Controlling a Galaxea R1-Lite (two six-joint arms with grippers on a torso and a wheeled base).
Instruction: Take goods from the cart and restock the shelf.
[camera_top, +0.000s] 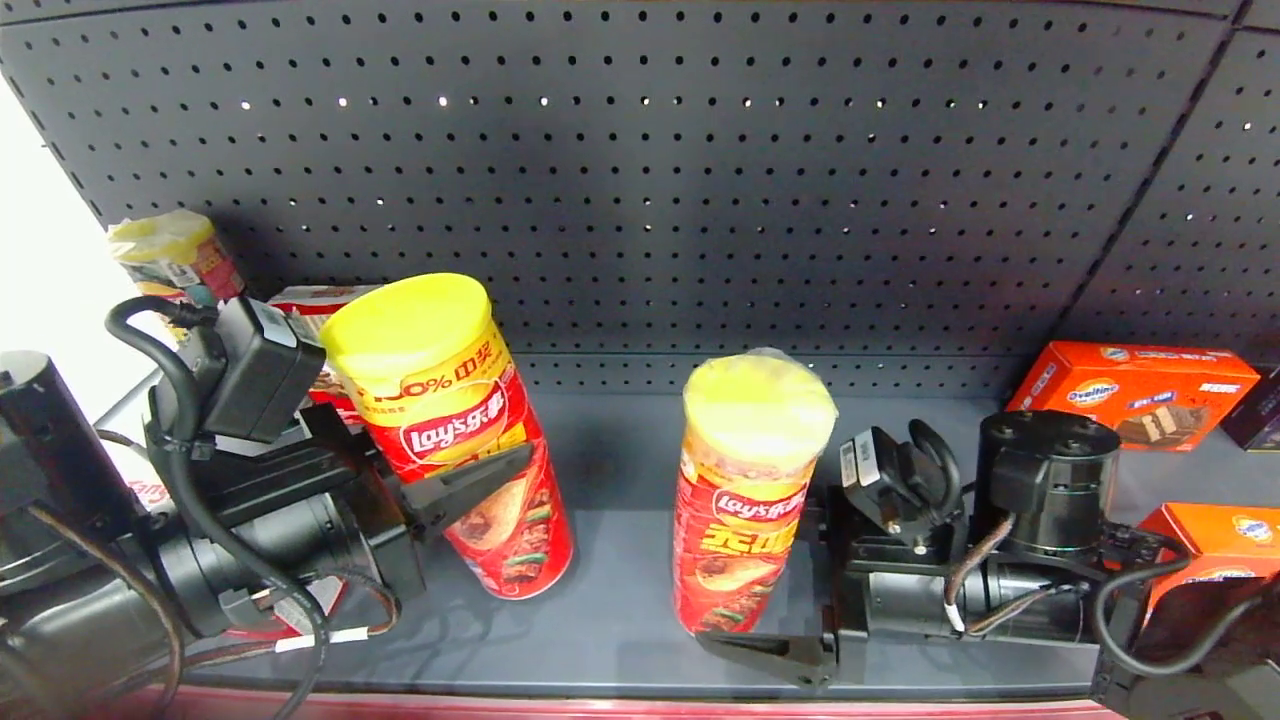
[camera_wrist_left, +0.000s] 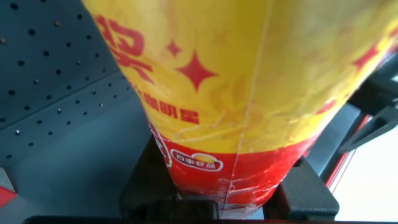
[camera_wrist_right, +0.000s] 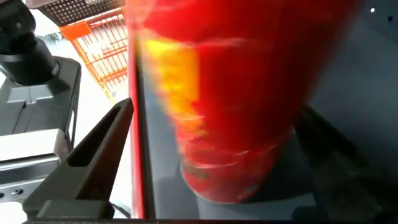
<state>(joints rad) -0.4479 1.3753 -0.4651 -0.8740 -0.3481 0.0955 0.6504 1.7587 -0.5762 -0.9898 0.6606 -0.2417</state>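
Two tall cylindrical cans of crisps are on a dark grey shelf (camera_top: 620, 470) with a perforated back panel. The left can (camera_top: 440, 400) has a plain yellow lid, a yellow upper band and a red lower body printed with crisps. It is tilted, with its top leaning toward the robot's left and its base down at the shelf floor. The left gripper (camera_top: 450, 440) clamps it around the middle, with one of the fingers (camera_top: 470, 482) lying across its front. The right can (camera_top: 745, 500) stands upright near the shelf's front edge, well apart from the first. Its yellow lid is under clear wrap.
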